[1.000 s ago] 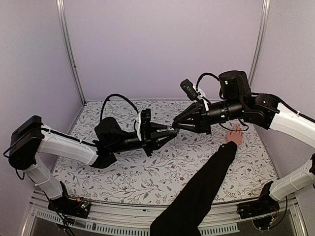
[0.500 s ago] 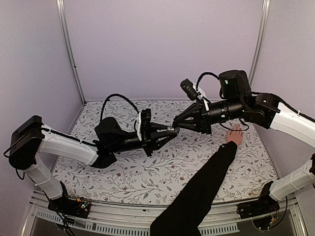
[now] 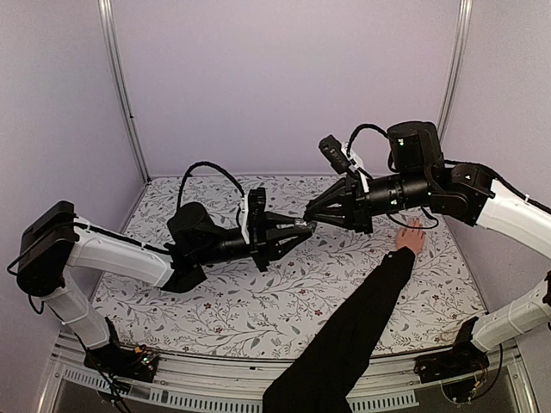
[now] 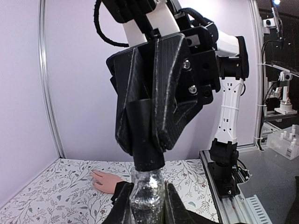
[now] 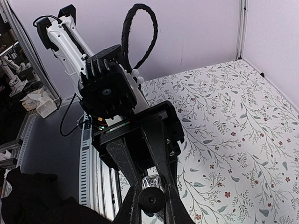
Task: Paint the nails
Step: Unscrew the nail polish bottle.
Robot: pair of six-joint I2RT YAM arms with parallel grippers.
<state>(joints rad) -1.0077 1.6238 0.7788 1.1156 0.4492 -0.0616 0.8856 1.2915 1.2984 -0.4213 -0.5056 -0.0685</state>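
Observation:
A small glittery bottle (image 4: 147, 196) is held between the fingers of my left gripper (image 3: 295, 231), above the middle of the table. My right gripper (image 3: 311, 224) meets it from the right and is shut on the bottle's black cap (image 5: 153, 199). The cap (image 4: 145, 140) sits on the bottle neck. A bare hand (image 3: 411, 236) with a long black sleeve (image 3: 353, 327) lies flat on the floral cloth at the right, below my right arm. It also shows in the left wrist view (image 4: 105, 181). Its nails are too small to make out.
The sleeved arm crosses the table from the front edge towards the right rear. Purple walls and metal posts (image 3: 120, 86) close in the back and sides. The floral cloth (image 3: 258, 301) covers the table. My right arm's base (image 4: 224, 163) stands on the near rail.
Both arms have barely moved, still joined at the bottle and cap. The hand has not moved.

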